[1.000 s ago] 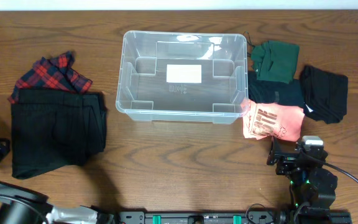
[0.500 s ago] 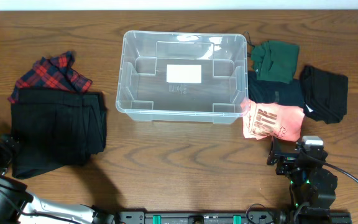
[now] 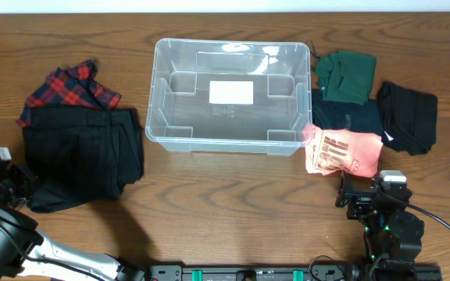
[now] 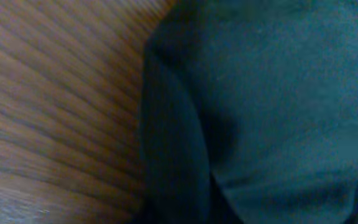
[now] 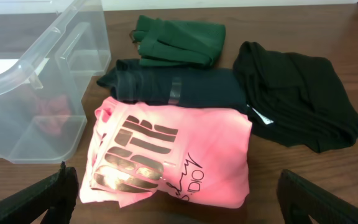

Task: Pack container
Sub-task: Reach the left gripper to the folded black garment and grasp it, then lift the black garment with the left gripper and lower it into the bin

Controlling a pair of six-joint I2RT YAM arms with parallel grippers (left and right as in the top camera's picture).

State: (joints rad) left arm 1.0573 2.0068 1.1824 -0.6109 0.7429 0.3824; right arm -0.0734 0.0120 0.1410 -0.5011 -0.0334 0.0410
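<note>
Container: empty, at 12 o'clock on table, apparently flanked for either arm's reach; black trousers at 9 o'clock, left gripper at their corner, grip not discernible; pink shirt at 3 o'clock, right gripper spread wide, holding nothing.

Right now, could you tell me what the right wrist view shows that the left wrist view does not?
Only the right wrist view shows the container, pink shirt, green cloth, navy cloth, black cloth and its own fingers, set wide apart. Only the left wrist view shows a close-up of a dark pile. Both show the wooden table.
</note>
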